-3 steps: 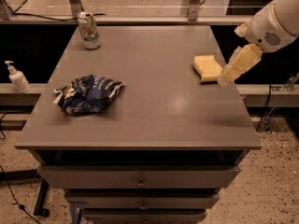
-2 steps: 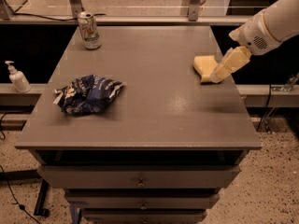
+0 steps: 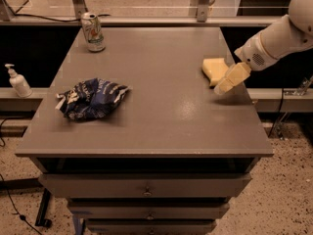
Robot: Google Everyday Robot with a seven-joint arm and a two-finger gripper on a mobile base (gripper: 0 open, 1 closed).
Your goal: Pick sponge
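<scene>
Sponge: the pale yellow rectangular foam sponge (image 3: 213, 67) lies flat near the right edge of the grey worktop (image 3: 166, 106), towards the far side.
Hand: the yellowish padded hand (image 3: 222, 86) on the white arm reaches in from the right, angled down and leftward. Its tip is just beside the sponge's near right corner and overlaps it in this view. It is wide open, but I cannot tell whether it touches the foam.
Handling: probably very light, soft and squashy. It should give under pressure rather than slip, and nothing about it looks fragile. A light block like this could slide across the smooth worktop if nudged from one side.
Where to hold: across the shorter width, squeezing the two long side faces near the middle. Come in low, so the pads meet foam and not just the rounded top edge.
Other things: a crumpled dark blue and white snack bag (image 3: 90, 98) lies at the left and a silver soda can (image 3: 92, 32) stands at the far left corner. Both are well apart from the sponge.
</scene>
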